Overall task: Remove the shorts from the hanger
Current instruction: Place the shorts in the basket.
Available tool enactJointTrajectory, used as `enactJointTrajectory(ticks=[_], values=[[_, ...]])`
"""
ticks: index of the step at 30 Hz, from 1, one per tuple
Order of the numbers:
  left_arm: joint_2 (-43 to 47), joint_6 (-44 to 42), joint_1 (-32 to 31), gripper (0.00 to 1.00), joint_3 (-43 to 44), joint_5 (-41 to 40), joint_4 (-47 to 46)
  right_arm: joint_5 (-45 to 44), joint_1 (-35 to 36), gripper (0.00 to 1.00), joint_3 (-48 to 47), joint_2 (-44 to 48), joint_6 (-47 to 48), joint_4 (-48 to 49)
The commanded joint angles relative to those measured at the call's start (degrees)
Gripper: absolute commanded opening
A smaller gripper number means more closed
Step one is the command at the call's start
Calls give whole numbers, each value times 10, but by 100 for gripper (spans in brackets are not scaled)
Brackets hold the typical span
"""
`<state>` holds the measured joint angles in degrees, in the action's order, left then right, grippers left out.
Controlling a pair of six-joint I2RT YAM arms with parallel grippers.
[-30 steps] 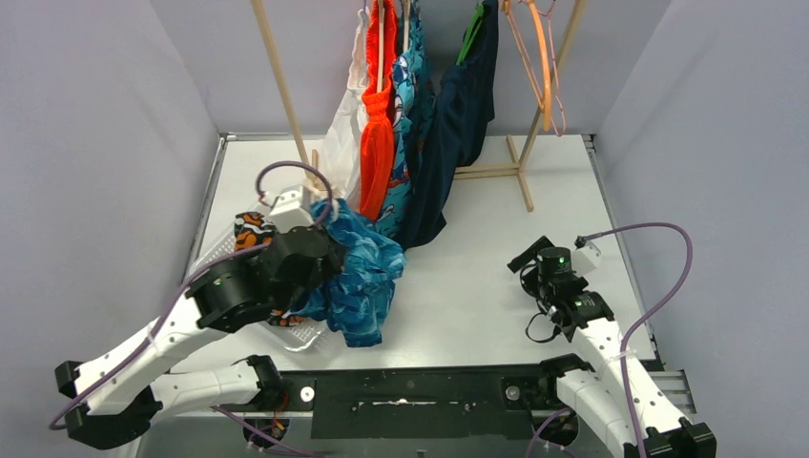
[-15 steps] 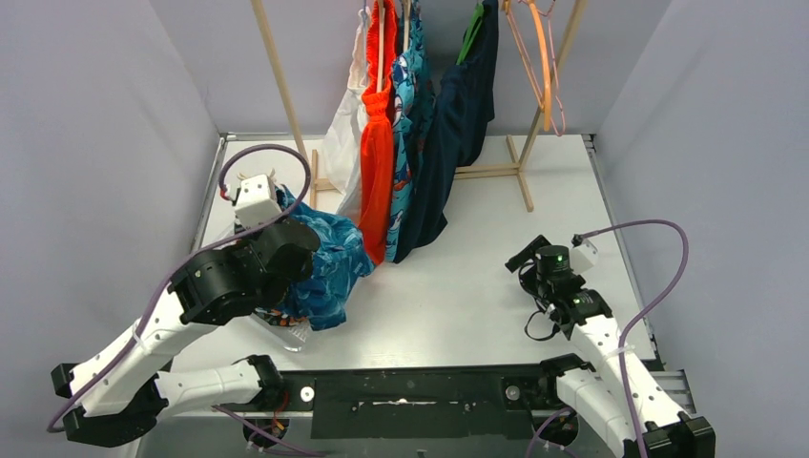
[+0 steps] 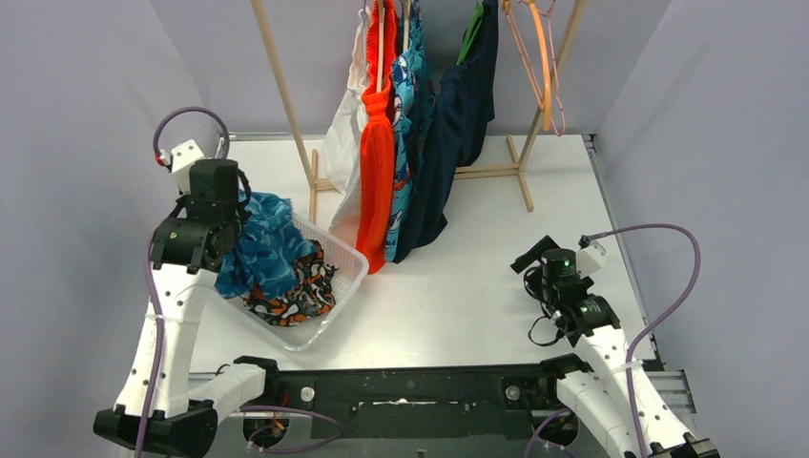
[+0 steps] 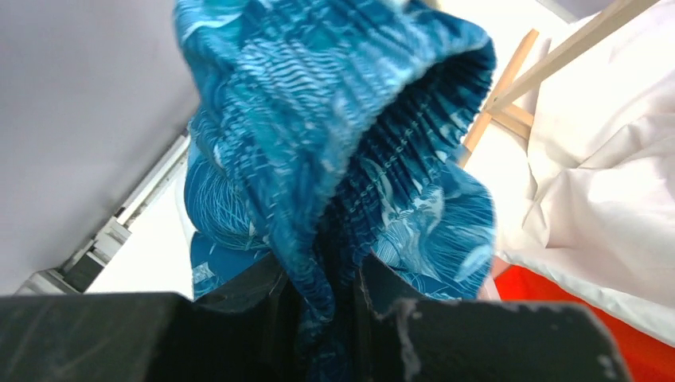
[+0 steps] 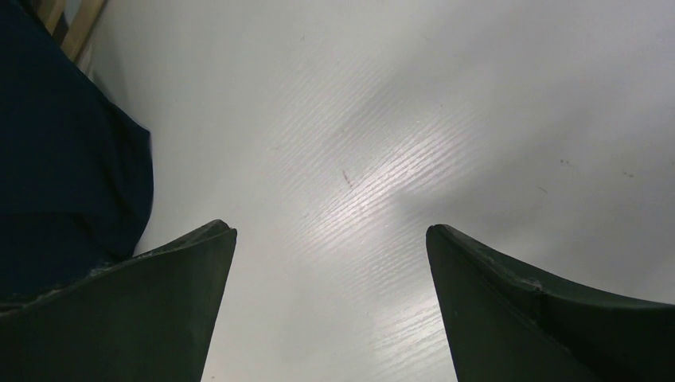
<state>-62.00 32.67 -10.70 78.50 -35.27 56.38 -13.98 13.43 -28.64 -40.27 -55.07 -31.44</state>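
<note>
Left gripper (image 4: 330,280) pinches blue patterned shorts (image 4: 334,119) — over the basket (image 3: 345,279).

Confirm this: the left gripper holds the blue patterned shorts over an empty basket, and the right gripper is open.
Not quite. The basket is not empty: the camouflage shorts lie in it, as the top view shows. The rest stands: the left gripper holds the blue patterned shorts over it, and the right gripper is open.

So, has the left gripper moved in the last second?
Yes. The left gripper, clamping the blue shorts, swung left toward the wall, away from the wooden rack.
</note>
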Motion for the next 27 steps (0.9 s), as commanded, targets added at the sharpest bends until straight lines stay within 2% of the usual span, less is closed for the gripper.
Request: enactJointTrajectory(ticks=[1, 3, 5, 9, 13, 20, 23, 27], values=[[26, -46, 28, 0, 77, 19, 4, -51, -3, 94, -27, 20, 17, -9], [38, -46, 28, 0, 85, -7, 9, -54, -3, 95, -31, 19, 18, -8], [52, -51, 28, 0, 65, 12, -12, -49, -4, 95, -33, 14, 18, 0], [46, -40, 29, 0, 3, 73, -36, -34, -4, 95, -41, -6, 33, 10], [29, -33, 34, 0, -81, 44, -72, -30, -4, 95, -51, -20, 52, 0], [-17, -23, 145, 0, -191, 161, -148, -32, -4, 95, -50, -16, 61, 5], [-27, -27, 209, 0, -219, 249, -177, -38, -3, 95, -50, -16, 66, 5], [-54, -24, 254, 0, -273, 319, -215, -38, -5, 95, -44, -17, 66, 10]])
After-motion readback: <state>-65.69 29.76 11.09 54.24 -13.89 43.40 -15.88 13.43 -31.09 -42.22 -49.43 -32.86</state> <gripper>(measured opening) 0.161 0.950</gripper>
